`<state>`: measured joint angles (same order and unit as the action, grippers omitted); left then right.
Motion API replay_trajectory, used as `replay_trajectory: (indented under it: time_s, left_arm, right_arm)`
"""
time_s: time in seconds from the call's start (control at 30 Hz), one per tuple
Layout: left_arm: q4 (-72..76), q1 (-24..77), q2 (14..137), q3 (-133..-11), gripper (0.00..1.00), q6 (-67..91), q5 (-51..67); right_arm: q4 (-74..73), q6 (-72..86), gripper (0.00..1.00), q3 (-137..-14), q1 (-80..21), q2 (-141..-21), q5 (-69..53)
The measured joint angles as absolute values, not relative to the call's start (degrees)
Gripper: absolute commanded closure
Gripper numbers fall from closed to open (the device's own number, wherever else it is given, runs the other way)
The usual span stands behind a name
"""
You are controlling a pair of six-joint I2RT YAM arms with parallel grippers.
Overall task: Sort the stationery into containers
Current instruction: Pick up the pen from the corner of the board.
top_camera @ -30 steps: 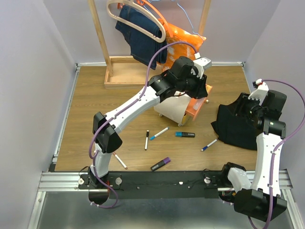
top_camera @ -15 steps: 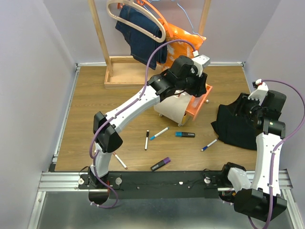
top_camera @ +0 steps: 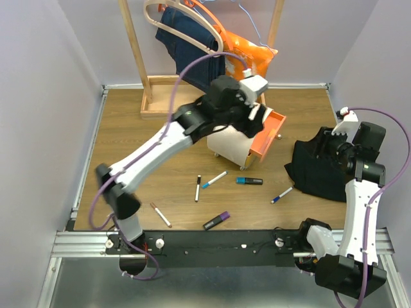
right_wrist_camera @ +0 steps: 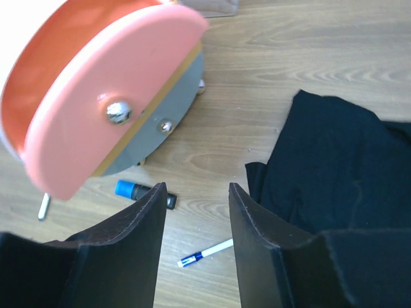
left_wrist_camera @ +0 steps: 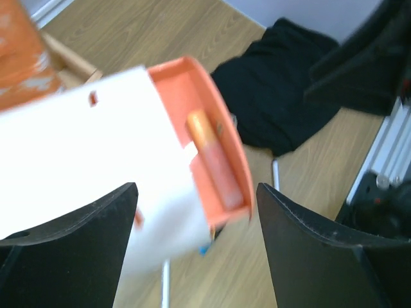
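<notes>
Left hand (left_wrist_camera: 196, 192) wide, empty, above cabinet (top_camera: 232, 142), one orange marker (left_wrist_camera: 212, 151) lying in its pulled-out drawer (left_wrist_camera: 172, 86); right hand (right_wrist_camera: 196, 192) part-open, empty, over cloth (top_camera: 318, 168) at worktop's right edge; six pens (top_camera: 214, 179) unsorted toward near edge.

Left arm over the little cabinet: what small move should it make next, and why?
Probably pull back toward the blue-capped pen. The left gripper is open and empty, an orange marker already lies in the pulled-out drawer, and other pens lie unsorted on the table.
</notes>
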<state>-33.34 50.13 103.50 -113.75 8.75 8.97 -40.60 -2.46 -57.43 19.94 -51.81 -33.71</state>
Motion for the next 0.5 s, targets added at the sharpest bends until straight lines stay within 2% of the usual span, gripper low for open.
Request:
replay_trajectory:
  time_s: [0.1, 0.27, 0.37, 0.5]
  left_arm:
    - [-34.28, 48.82, 91.57, -103.92, 0.18, 6.74, 8.54]
    - [-36.18, 43.29, 69.54, -78.91, 0.29, 3.27, 7.51]
    - [-36.88, 42.48, 67.77, -68.99, 0.31, 2.72, 8.27]
    - [-39.81, 42.50, 71.92, -56.60, 0.32, 1.67, 11.68]
  right_arm:
    - [-42.17, -5.72, 0.47, -57.93, 19.94, -51.00, -35.75]
    - [-44.21, -9.19, 0.46, -58.06, 19.94, -50.48, -36.73]
    - [-45.15, -9.96, 0.46, -58.06, 19.94, -50.48, -37.10]
    - [-45.98, -10.48, 0.47, -58.06, 19.94, -50.48, -37.23]
